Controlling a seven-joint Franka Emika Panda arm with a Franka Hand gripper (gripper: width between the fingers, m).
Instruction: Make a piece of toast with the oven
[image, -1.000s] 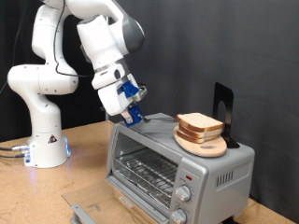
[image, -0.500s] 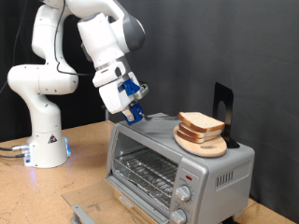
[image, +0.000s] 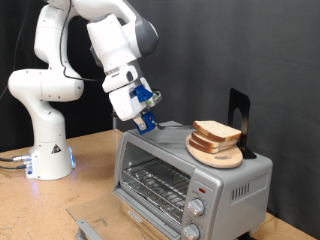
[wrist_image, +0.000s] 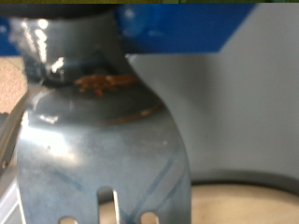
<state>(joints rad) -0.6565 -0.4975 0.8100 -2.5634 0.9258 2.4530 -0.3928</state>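
1. The piece of toast (image: 215, 132) is a pale slice with a tan crust, lying tilted on other slices on a round wood board on the oven's roof, toward the right end.
2. The oven (image: 190, 175) is silver-grey, door dropped open, wire rack visible inside, knobs down the right front.

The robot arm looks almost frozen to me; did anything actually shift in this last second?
Only slightly. The gripper, with its blue fingers holding a metal spatula-like tool, drifted a little toward the exterior view's right and up, closer to the piece of toast. The toast stayed on its round wooden board atop the oven, whose door remained open.
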